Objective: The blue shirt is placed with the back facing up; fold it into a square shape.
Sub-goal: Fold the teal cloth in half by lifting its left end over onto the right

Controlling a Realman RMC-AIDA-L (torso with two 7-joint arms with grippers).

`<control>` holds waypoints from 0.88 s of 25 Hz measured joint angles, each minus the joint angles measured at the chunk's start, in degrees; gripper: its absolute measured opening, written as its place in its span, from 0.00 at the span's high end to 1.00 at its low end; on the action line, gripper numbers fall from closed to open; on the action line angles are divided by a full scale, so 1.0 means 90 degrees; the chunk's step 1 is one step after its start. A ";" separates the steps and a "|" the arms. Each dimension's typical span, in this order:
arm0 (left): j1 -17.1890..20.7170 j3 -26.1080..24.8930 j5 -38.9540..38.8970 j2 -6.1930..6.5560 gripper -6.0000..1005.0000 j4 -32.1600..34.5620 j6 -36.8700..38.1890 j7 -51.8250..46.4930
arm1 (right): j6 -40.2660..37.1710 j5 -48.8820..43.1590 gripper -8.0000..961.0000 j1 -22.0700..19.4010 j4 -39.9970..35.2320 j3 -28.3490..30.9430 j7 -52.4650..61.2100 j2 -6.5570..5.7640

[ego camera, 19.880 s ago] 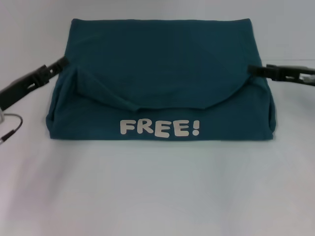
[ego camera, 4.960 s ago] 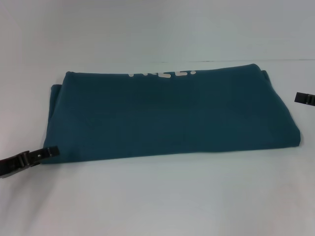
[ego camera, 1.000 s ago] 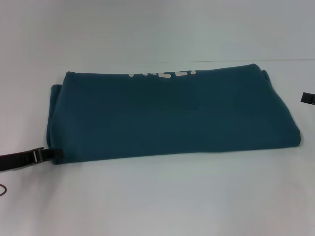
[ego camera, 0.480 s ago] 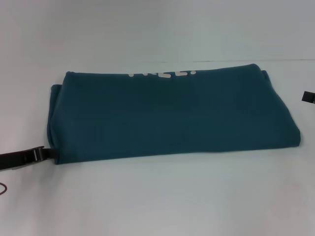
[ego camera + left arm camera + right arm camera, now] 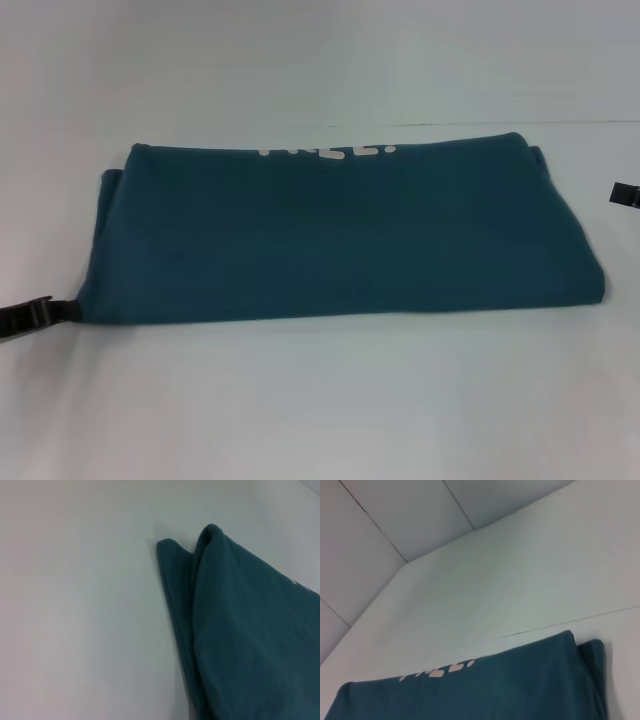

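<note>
The blue shirt lies folded into a wide band across the white table, plain side up. Only the bottoms of its cream letters show along the far edge. My left gripper is at the shirt's near left corner, low on the table, shut on that corner. My right gripper shows only as a black tip at the right edge of the head view, apart from the shirt's right end. The left wrist view shows the shirt's layered left end. The right wrist view shows its far right corner and the letters.
A thin seam runs across the table just behind the shirt. A wall of pale panels stands behind the table's far edge.
My left gripper has drawn back to the left, and the shirt's near left corner has come out to the left with it. The right gripper has moved sideways.
</note>
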 joint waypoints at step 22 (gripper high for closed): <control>0.0321 -0.0431 0.0029 0.0059 0.98 0.0276 0.0041 -0.0010 | 0.0114 0.0000 0.10 0.0098 0.0075 0.0000 -0.0067 0.0070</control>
